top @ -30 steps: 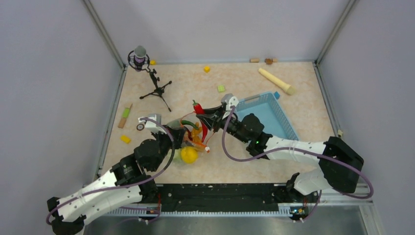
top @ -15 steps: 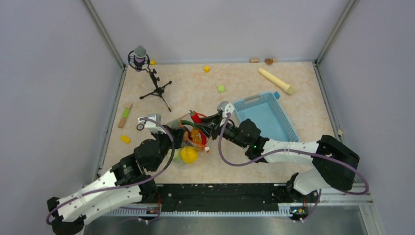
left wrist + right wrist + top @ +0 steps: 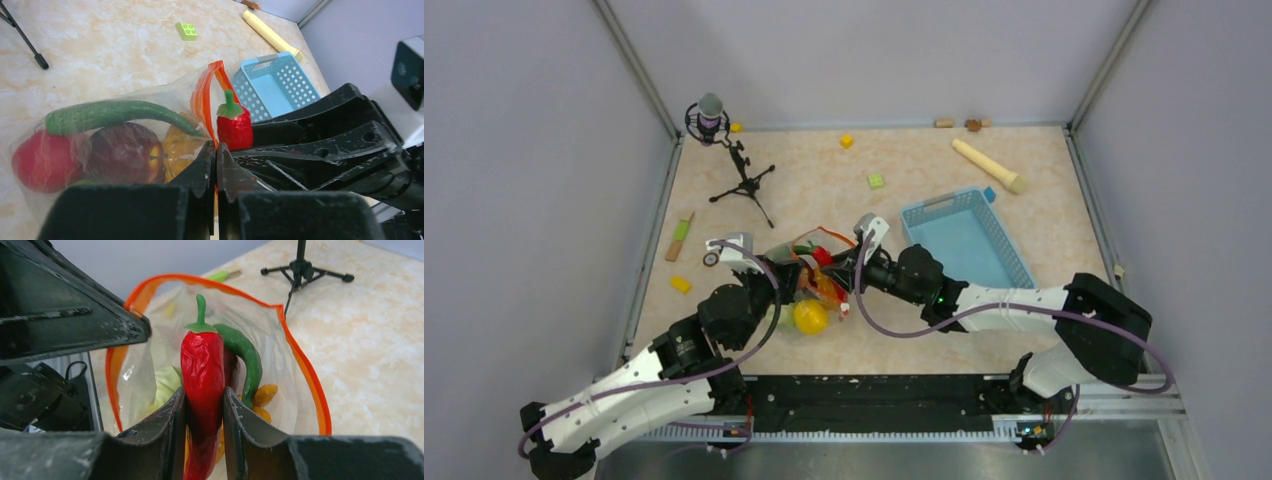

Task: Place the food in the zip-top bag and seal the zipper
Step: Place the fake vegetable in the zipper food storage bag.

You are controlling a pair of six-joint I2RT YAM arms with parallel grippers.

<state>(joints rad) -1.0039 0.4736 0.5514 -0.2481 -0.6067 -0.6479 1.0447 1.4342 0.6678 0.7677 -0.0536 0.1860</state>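
Holds a glossy, wrinkled red chili (image 3: 202, 370) between the right jaws, closed against its sides, at the mouth of the crinkly clear zip-top bag (image 3: 165, 95). Pinches the thin orange-red zipper (image 3: 200, 97) in the left jaws, closed tight, above the marbled bench (image 3: 100, 45).

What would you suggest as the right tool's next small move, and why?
Probably ease the right tool a little deeper into the bag, then open it. It grips the red chili right at the open mouth, while the left tool pinches the orange rim, holding the mouth open. A green pepper already lies inside.
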